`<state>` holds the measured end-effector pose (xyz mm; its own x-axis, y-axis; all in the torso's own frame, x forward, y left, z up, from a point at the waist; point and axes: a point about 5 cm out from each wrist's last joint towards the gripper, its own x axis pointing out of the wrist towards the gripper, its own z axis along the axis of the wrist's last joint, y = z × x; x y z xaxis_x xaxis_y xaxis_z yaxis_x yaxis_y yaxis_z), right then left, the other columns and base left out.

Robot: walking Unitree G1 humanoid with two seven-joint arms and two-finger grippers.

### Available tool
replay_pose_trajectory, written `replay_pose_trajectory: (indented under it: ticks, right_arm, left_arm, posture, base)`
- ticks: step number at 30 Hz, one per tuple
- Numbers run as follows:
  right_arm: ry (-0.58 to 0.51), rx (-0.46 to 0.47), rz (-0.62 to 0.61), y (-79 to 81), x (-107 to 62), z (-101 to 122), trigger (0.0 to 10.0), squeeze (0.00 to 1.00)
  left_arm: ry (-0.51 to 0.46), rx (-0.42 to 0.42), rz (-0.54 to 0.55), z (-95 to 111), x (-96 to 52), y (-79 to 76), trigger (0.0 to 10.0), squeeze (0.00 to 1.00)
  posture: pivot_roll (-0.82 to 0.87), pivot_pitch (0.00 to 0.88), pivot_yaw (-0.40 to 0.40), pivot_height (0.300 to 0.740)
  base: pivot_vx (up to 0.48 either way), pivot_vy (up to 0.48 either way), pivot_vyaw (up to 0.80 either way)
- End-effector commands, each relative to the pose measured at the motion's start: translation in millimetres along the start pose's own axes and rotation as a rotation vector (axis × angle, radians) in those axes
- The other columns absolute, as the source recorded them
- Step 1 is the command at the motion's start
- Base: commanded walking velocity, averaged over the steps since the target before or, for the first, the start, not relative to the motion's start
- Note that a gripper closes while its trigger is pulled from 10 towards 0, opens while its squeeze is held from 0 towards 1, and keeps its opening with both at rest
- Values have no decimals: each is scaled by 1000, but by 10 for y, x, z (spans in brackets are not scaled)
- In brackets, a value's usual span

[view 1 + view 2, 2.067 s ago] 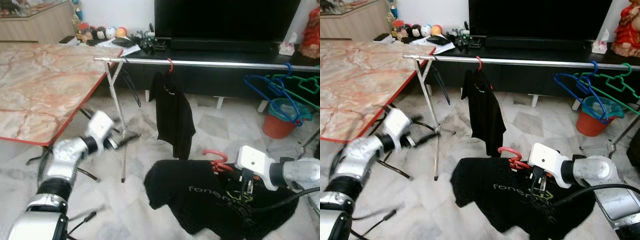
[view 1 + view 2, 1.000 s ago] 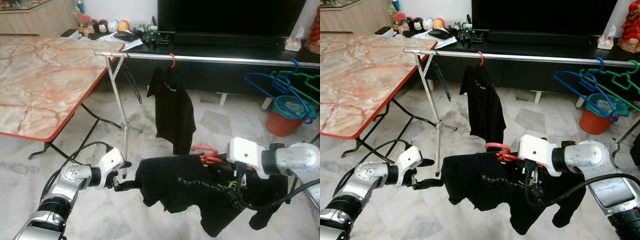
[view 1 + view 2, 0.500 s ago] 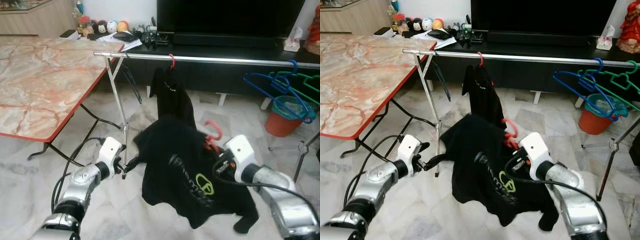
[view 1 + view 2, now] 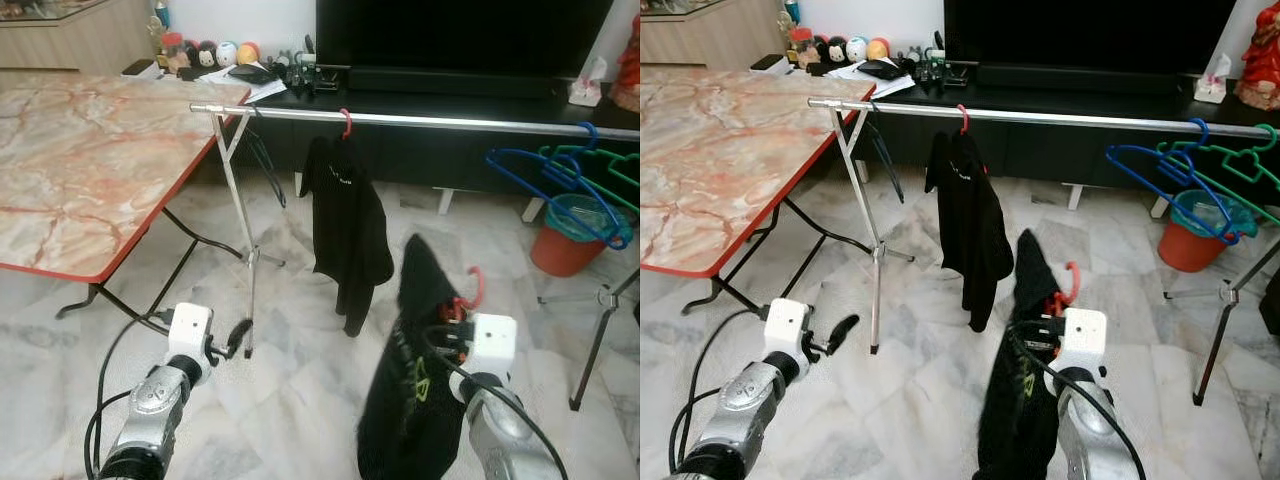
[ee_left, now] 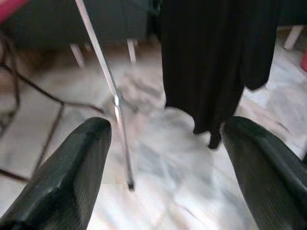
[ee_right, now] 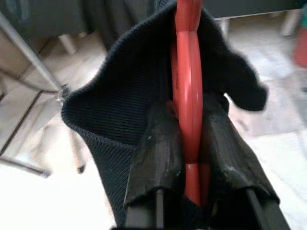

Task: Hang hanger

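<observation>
My right gripper is shut on the stem of a red hanger, its hook pointing up. A black T-shirt with green print droops straight down from that hanger, low in front of me. The metal clothes rail runs across well above and behind it. On the rail hangs another black shirt from a second red hanger. At lower left my left gripper is open and holds nothing, near the rack's leg.
A marble-topped folding table with a red edge stands at left. Blue and green empty hangers hang at the rail's right end, above an orange bucket. A dark TV stand lies behind the rail. The floor is pale tile.
The right gripper has turned the hanger upright and moved lower, so the shirt now droops straight down. The left gripper has come away from the shirt's edge and drawn back, open.
</observation>
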<state>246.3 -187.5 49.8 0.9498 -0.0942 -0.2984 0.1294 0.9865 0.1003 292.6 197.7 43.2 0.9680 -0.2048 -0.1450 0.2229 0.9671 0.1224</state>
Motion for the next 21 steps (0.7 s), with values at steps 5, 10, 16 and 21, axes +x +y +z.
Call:
replay_pose_trajectory:
  ticks: [5,10,16,21]
  right_arm:
    - [-43,-27,-86,-158,-75,-58,10000,0]
    - [-75,-71,-72,-147,-74,-22,10000,0]
    - [-89,-108,-65,-134,-53,17,10000,0]
    - [-118,-112,-71,-129,-19,101,10000,0]
  left_arm:
    - [-60,-14,-3,0,-146,-144,10000,0]
    - [-84,-36,1,61,-145,-237,10000,0]
    - [-81,-42,-12,64,-160,-268,10000,0]
    - [-66,-45,-5,67,-173,-233,10000,0]
  posture:
    - [-125,0,12,740]
    - [-130,0,4,740]
    - [-139,0,7,740]
    - [-140,0,8,740]
  base:
    - [-102,0,0]
    - [-288,0,0]
    - [-314,0,0]
    - [-328,0,0]
